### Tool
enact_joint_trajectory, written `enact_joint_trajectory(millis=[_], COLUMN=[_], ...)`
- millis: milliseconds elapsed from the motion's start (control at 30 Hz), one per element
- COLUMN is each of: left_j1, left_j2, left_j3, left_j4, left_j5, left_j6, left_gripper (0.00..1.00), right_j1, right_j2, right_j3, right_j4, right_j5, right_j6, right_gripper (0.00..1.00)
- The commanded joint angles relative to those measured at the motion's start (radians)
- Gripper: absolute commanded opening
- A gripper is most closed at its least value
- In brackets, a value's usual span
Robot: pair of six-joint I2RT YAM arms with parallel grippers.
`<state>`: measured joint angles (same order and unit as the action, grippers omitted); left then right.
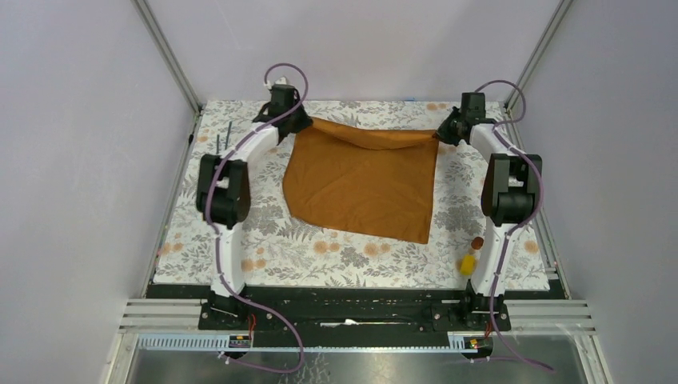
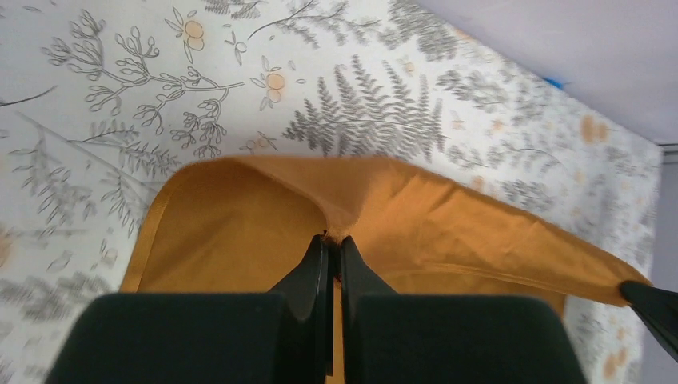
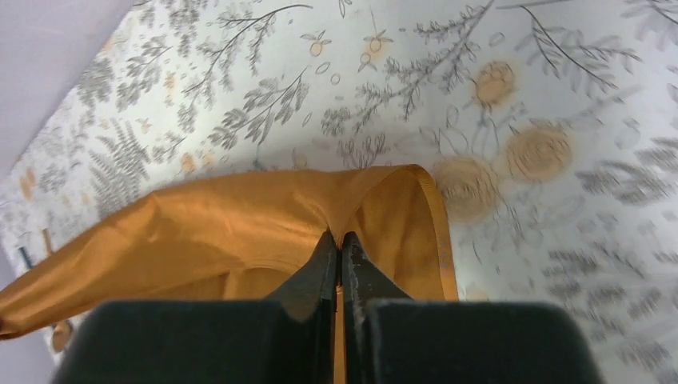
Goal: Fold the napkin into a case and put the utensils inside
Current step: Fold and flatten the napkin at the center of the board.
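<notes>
Rust-orange napkin (image 1: 360,192): lies spread open and unfolded on the middle of the desk. Rests flat on the floral tablecloth (image 1: 320,250) along the near edge and both near corners. Rises off the tablecloth along the far edge and sags a little between the two far corners.

Left pincer (image 2: 332,242): grips the far left corner of the napkin, fingers pressed together on the cloth with no gap showing.

Right pincer (image 3: 340,238): does likewise at the far right corner, clamped tight on the bunched hem.

Utensils: sit well apart from the napkin, together on the left side of the desk.

Dark rods (image 1: 217,144): lie side by side, two of them, thin and grey, near the far left edge of the tablecloth, outside the left arm.

Spoon (image 1: 477,242): lies by the dark rods on the left side of the desk.

Yellow block (image 1: 467,263): rests just in front of a small copper-brown round object, close to the right arm's base.
</notes>
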<state>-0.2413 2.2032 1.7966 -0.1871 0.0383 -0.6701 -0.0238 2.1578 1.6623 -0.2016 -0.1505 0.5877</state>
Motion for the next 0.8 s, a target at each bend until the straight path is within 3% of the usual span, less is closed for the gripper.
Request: enact_joint_trajectory(millis=[0, 200, 367, 600, 767], left_j1=[-0.001, -0.004, -0.009, -0.009, -0.009], left_j2=[-0.375, -0.796, -1.058, -1.265, -1.297], left_j3=[-0.077, -0.184, -0.225, -0.237, -0.277], left_j4=[0.081, 0.066, 0.076, 0.074, 0.113], left_j5=[-0.068, -0.135, -0.175, -0.143, -0.146], left_j6=[0.012, 0.011, 0.032, 0.017, -0.007], left_gripper=[0.00, 0.00, 0.00, 0.00, 0.00], right_j1=[-0.019, -0.019, -0.019, -0.019, -0.019], right_j2=[-0.324, -0.770, -1.098, -1.316, -1.372], right_j3=[-0.070, -0.232, -0.310, -0.292, -0.294], right_j4=[-0.026, -0.065, -0.017, 0.070, 0.095], right_j5=[-0.068, -0.071, -0.126, -0.216, -0.169], right_j6=[-0.015, -0.033, -0.026, 0.000, 0.019], right_gripper=[0.00, 0.00, 0.00, 0.00, 0.00])
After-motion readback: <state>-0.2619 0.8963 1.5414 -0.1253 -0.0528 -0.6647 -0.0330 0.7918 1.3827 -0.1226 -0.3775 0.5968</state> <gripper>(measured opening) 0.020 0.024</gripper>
